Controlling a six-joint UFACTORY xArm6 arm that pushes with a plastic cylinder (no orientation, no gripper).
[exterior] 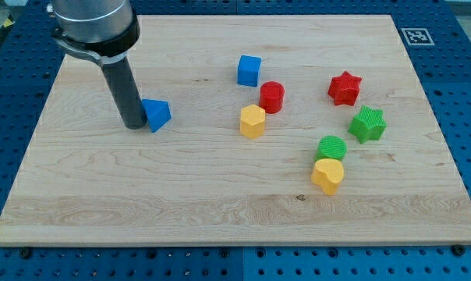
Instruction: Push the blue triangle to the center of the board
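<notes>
The blue triangle [157, 115] lies on the wooden board [142, 195], left of the board's middle. My tip [133, 125] rests on the board just to the left of the blue triangle, touching or nearly touching its left side. The dark rod rises from there to the arm's body at the view's top left.
A blue cube [249, 70] sits above the middle. A red cylinder [271, 97] and a yellow hexagon [253, 121] stand close together near the middle. A red star [345, 88], green star [367, 124], green cylinder [331, 147] and yellow heart [327, 175] lie to the right.
</notes>
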